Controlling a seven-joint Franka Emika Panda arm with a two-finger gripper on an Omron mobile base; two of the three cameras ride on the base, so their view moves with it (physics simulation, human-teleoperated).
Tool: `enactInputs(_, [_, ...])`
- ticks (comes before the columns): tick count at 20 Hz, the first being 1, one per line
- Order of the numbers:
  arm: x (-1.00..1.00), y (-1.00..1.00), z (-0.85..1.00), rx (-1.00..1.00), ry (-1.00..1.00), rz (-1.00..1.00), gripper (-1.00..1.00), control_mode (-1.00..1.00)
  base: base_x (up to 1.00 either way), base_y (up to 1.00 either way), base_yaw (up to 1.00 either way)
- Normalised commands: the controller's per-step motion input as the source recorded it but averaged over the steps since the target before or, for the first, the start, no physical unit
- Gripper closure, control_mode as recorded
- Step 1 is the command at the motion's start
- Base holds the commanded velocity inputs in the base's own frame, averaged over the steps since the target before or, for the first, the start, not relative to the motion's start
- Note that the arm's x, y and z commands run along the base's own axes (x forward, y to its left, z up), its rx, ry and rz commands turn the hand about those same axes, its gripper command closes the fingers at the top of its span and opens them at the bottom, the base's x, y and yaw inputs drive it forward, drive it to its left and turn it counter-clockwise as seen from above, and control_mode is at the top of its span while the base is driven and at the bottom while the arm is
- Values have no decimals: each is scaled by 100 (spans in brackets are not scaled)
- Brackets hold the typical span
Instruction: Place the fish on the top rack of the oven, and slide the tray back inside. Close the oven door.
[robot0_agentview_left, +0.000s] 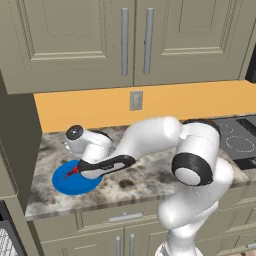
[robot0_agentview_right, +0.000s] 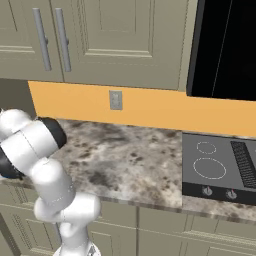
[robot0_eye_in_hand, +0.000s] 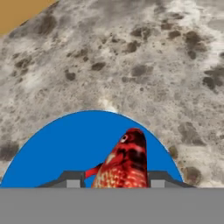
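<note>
On the speckled counter (robot0_agentview_left: 150, 177), a blue plate (robot0_agentview_left: 67, 182) holds the fish (robot0_eye_in_hand: 124, 164). The gripper (robot0_eye_in_hand: 116, 183) has its jaws drawn narrow, a finger pressed to each flank of the fish. No legible writing anywhere.

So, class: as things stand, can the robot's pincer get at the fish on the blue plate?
Probably yes: the pincer is already closed around the fish over the blue plate, with nothing between them.

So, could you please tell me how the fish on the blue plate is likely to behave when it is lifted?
The fish looks small and rigid, so probably light. Its glossy, rounded body could slip or twist between the fingers. The blue plate beneath seems smooth, so it should come off freely.
</note>
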Motion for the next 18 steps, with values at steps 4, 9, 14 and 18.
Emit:
enactInputs(4, [-72,-72,41,3,-12,0,100,-100,0,0,0])
enactInputs(9, [-55,-84,54,6,-8,0,100,-100,0,0,0])
enactInputs(14, [-39,-76,64,13,0,0,100,-100,0,0,0])
enactInputs(18, [-39,-74,54,8,2,0,100,-100,0,0,0])
